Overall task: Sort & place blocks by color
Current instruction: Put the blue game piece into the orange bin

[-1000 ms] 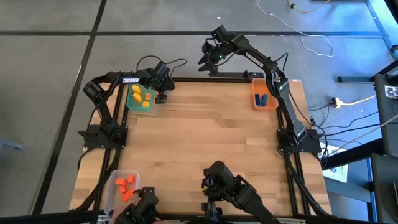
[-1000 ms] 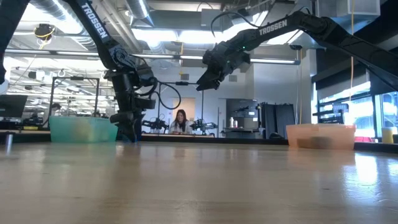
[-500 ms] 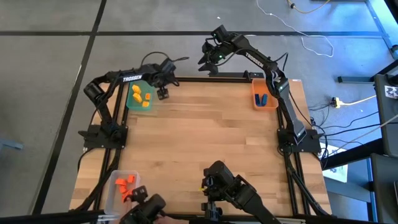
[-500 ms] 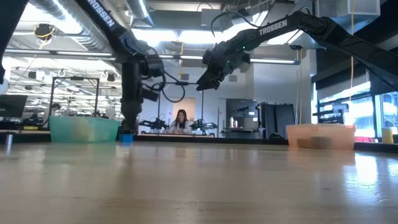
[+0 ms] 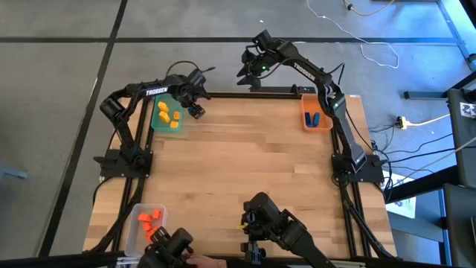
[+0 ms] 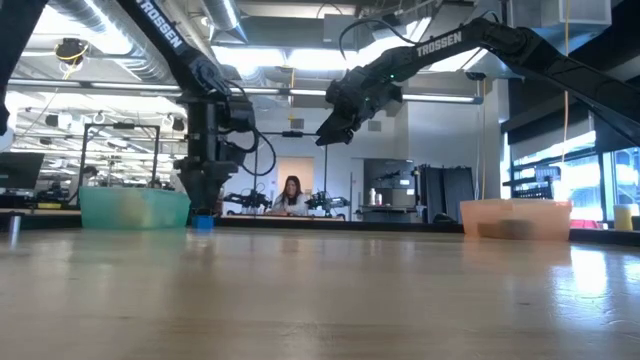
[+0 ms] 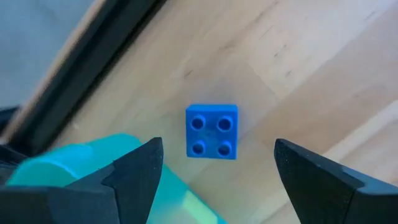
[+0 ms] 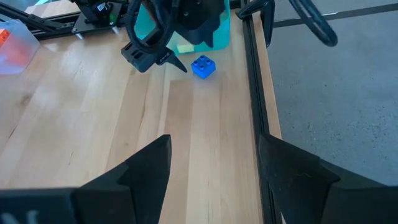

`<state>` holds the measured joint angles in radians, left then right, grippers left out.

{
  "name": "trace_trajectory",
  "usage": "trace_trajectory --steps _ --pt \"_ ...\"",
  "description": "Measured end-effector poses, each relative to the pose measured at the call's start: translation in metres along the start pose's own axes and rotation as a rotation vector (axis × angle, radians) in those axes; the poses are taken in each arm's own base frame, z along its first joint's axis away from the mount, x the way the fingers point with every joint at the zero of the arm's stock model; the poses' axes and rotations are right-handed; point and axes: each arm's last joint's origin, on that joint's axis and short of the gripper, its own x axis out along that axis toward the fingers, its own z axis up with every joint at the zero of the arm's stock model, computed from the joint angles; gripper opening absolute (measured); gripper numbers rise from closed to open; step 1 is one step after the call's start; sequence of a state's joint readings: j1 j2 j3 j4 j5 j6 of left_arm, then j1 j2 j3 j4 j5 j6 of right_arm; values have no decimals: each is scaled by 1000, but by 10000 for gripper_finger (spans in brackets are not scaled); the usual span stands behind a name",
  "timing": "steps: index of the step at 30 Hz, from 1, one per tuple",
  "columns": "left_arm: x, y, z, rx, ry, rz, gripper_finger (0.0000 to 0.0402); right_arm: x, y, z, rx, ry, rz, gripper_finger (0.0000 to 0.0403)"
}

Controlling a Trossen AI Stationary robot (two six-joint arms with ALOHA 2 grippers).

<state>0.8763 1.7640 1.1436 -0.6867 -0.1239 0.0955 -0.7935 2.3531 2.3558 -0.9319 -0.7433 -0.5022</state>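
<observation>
A blue block (image 7: 211,131) lies studs up on the table by the far edge, beside the green bin (image 5: 165,125) that holds yellow blocks (image 5: 169,115). My left gripper (image 7: 217,171) hangs open just above it, pointing steeply down, with a finger on either side and touching nothing. The low view shows the block (image 6: 203,222) on the wood below this gripper (image 6: 205,195). My right gripper (image 5: 249,71) waits open, raised high beyond the table's far edge. Its wrist view shows the block (image 8: 203,66) and the left gripper (image 8: 152,59) from afar.
An orange bin (image 5: 306,108) with blue blocks (image 5: 314,119) stands at the far right corner. A clear bin (image 5: 134,217) with orange-red blocks (image 5: 151,221) stands at the near left. A dark camera mount (image 5: 262,217) sits at the near edge. The table's middle is bare wood.
My left gripper has risen a little from the table beside the green bin and rolled about its own pointing line, staying open. The blue block stays on the table where it was.
</observation>
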Motion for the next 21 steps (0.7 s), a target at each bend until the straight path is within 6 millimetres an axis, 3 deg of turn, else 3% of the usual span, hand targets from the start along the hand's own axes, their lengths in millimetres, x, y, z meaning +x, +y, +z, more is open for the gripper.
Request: trace_trajectory --steps 7,14,21 --pt "0 0 1 -34 -13 12 298 0 0 0 0 0 0 244" --pt "25 -5 2 -30 51 -16 298 0 0 0 0 0 0 244" --pt "26 -3 3 -47 79 55 298 0 0 0 0 0 0 244"
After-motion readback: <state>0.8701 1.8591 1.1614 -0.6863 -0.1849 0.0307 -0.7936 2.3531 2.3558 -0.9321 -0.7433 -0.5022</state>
